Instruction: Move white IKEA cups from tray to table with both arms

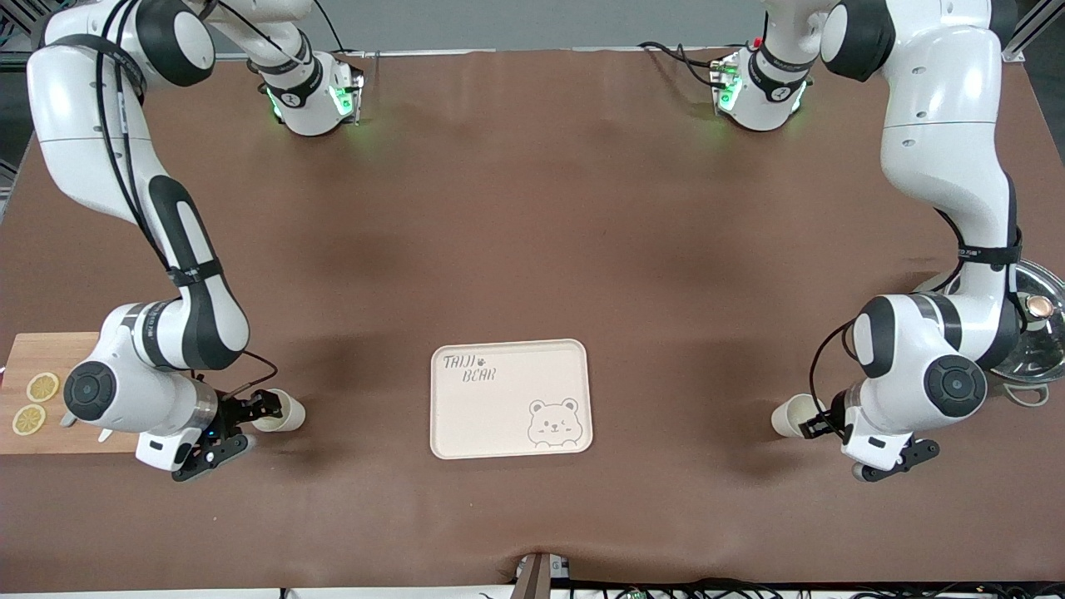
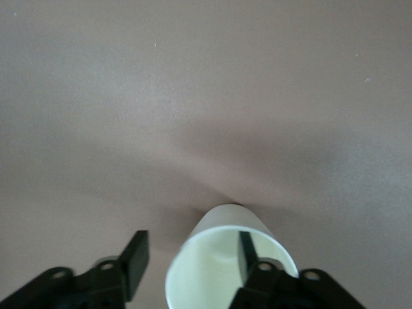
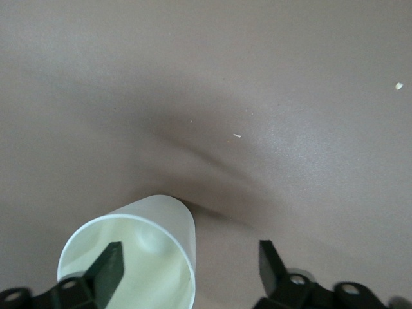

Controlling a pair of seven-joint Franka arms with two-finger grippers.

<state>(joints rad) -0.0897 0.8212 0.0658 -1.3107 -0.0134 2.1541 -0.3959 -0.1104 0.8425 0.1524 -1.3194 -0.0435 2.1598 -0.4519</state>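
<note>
Two white cups stand upright on the brown table. One cup [image 1: 283,412] is at the right arm's end, its mouth up toward my right gripper [image 1: 254,409]. In the right wrist view the right gripper [image 3: 190,251] is open, with one finger inside the cup [image 3: 151,270] and the other well outside it. The second cup [image 1: 789,414] is at the left arm's end, its mouth up toward my left gripper [image 1: 817,423]. In the left wrist view the left gripper [image 2: 192,248] is open, with one finger inside that cup [image 2: 206,277] and one outside.
A beige bear-printed tray [image 1: 499,416] lies between the two cups, toward the front camera. A wooden board [image 1: 58,349] with lemon slices [image 1: 42,387] sits beside the right arm. A metal pot with a lid [image 1: 1040,329] sits at the left arm's end.
</note>
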